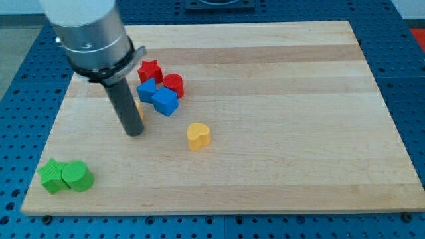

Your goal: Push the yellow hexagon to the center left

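1. Our tip (135, 133) stands on the pale wooden worktop (279, 166). The rod has no grasping part, so it holds nothing.
2. The yellow hexagon block (140, 111) shows only as a sliver just above-right of the tip, largely hidden behind the rod.
3. The centre-left spot lies to the tip's left, so we judge the tip must first circle to the block's far right side.

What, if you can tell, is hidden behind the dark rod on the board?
A sliver of a yellow block shows at the rod's right edge, above my tip; the rest is covered, so its shape cannot be made out.
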You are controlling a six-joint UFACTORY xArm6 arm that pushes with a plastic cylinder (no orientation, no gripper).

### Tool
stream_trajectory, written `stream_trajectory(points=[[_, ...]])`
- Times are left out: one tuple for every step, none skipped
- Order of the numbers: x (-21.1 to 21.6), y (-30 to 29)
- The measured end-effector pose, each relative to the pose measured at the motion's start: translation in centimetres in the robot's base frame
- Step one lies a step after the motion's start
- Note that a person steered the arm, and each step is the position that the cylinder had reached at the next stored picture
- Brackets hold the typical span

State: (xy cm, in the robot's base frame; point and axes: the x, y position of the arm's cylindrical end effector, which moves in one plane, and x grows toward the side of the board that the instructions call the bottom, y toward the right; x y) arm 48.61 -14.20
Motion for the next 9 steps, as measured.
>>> stream_trajectory(points=[[0.0,3.9],[-1.4,1.9],[-2.1,-1.4],[-2.4,-3.5],[-2.7,-3.1],[-3.4,-2.4],[-4.0,-6.0],[-4.0,-9.1],[-4.0,-8.8]])
